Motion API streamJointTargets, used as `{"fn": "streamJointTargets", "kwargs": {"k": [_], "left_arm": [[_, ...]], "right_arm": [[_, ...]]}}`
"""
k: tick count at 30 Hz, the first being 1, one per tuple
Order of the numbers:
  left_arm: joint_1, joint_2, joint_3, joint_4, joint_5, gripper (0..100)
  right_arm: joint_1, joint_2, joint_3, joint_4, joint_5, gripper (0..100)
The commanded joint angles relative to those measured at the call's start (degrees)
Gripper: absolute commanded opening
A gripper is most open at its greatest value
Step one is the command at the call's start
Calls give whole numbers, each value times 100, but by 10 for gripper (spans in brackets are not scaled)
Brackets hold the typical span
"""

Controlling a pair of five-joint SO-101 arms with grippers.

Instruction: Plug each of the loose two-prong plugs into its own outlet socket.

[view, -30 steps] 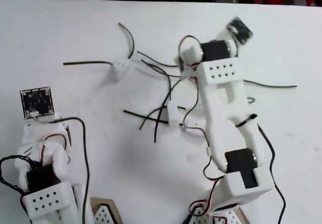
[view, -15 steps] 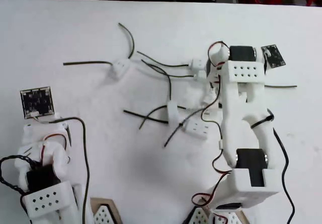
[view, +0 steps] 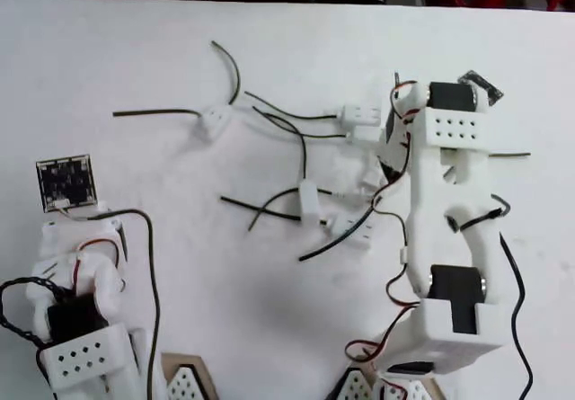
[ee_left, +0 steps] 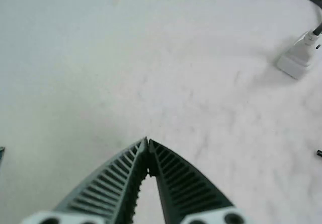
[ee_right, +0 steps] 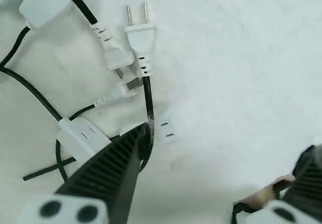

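Step in hand, as I read it: the right arm (view: pixel 445 202) is lining up over the tangle of cords right of centre on the worktop (view: pixel 135 49) to pick a plug.

Best target is the loose plug (ee_right: pixel 140 35): prongs bare, body clear on both sides, lying just beside a second plug (ee_right: pixel 116 57). How I'd do it:
- Clamp on the flat sides of the white body, behind the prongs. Not on the cord (ee_right: pixel 147 95), or it will swing.
- Keep the prongs sticking out clear of the gripper.
- Nearest partner is the small socket (ee_right: pixel 166 128), touching or almost touching that cord. A bigger socket (ee_right: pixel 83 136) lies a bit further off.
- Neither socket is fixed, so it will probably slide when pushed. Brace it or push straight along the slots.
- Risk: crossed cords dragging the neighbours along.

Right gripper (ee_right: pixel 226 153): spread wide, holding nothing. One finger (ee_right: pixel 115 168) has its tip over the plug's cord, just beside the small socket. Can't tell whether it touches.

Left gripper (ee_left: pixel 147 147): pressed together, empty, above bare worktop at the near left, well apart from the tangle.
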Motion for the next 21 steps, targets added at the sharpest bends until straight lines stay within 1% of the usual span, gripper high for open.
{"fn": "streamJointTargets", "kwargs": {"k": [1, 3, 6, 10, 16, 18, 19, 21], "left_arm": [[4, -57, -18, -123, 0, 24], [4, -57, -18, -123, 0, 24], [4, -57, -18, -123, 0, 24], [4, -57, -18, -123, 0, 24], [4, -57, -18, -123, 0, 24], [4, -57, -18, -123, 0, 24], [4, -57, -18, -123, 0, 24], [4, -57, -18, -123, 0, 24]], "right_arm": [[251, -277, -35, -224, 1565, 423], [338, -303, -35, -356, 2602, 382], [374, -303, -53, -409, 4360, 270], [374, -251, -26, -435, 6382, 142], [409, -286, 70, -321, 9635, 12], [418, -330, 281, -75, 10365, 19], [418, -382, 387, 13, 10549, 15], [426, -514, 659, -4, 10664, 17]]}}
